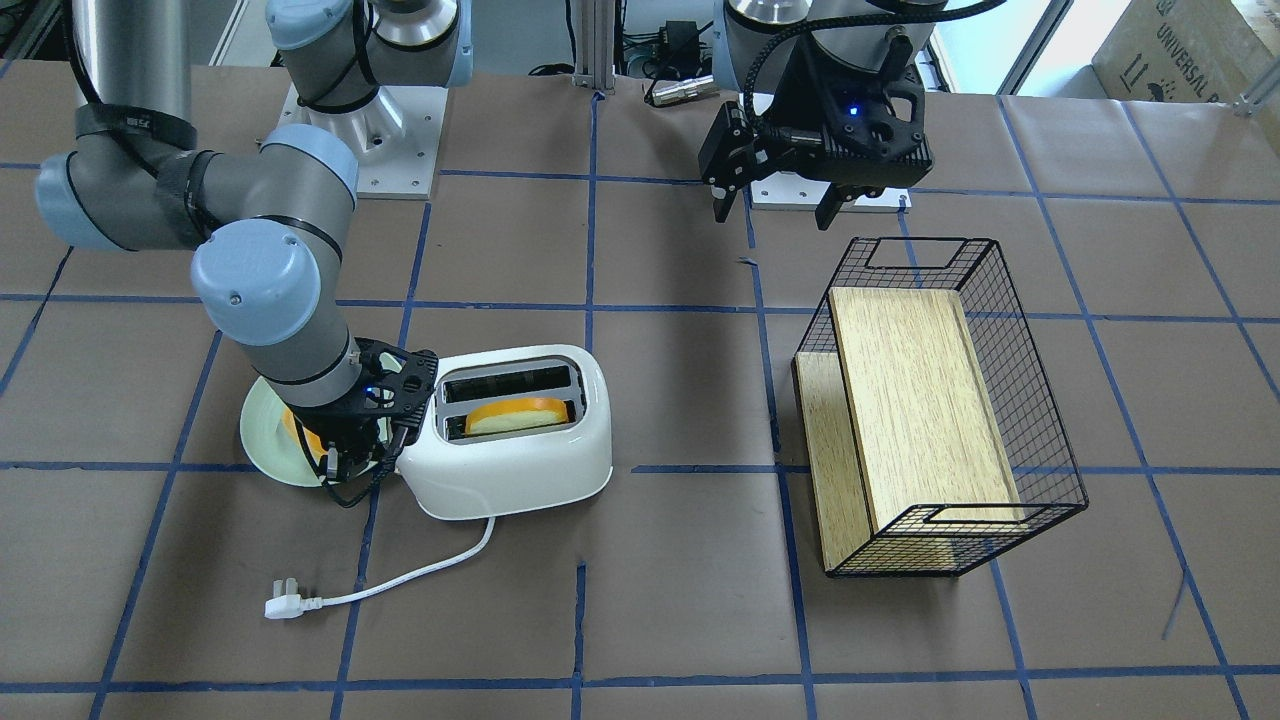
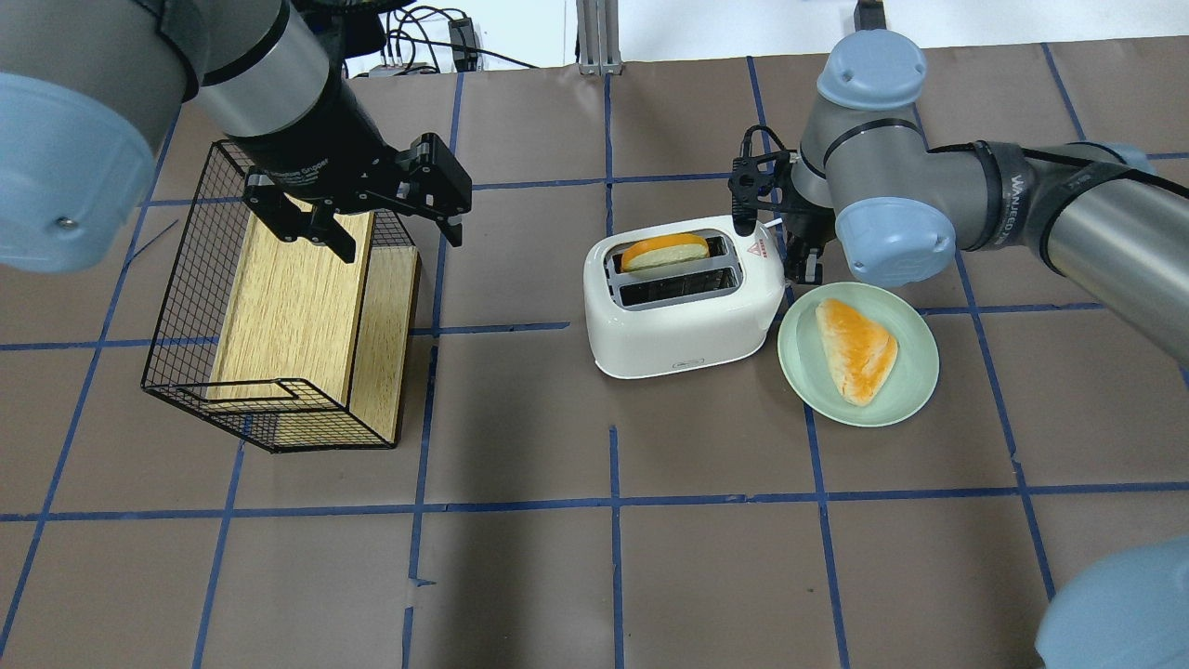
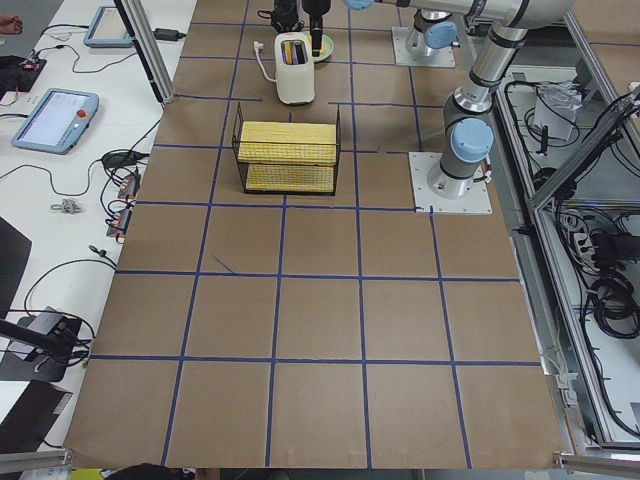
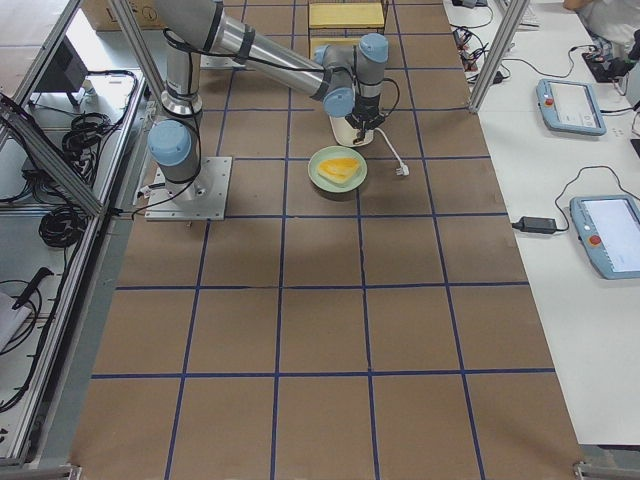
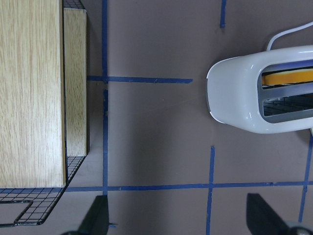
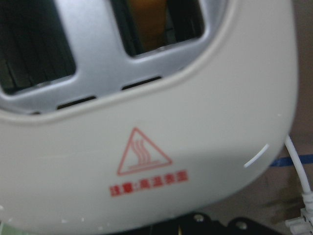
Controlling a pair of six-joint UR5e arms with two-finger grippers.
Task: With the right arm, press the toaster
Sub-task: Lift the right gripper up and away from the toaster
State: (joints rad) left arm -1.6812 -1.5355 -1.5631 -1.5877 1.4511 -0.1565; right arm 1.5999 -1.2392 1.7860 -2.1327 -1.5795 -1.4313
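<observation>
Gloss, grain, matt paper
The toaster [image 2: 683, 321] beside the right end effector [image 1: 350, 450] has a glossy white plastic shell with dull silver metal on top; the plate [image 2: 915, 372] there is smooth. Near the left end effector [image 1: 774, 218], a wire basket [image 2: 186, 307] holds matt grained wood [image 2: 288, 307]. The worktop [image 2: 706, 557] is matt brown paper.

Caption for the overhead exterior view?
Right gripper at one end of the toaster, bread in one slot, another slice on a green plate; left gripper open near the wire basket.
</observation>
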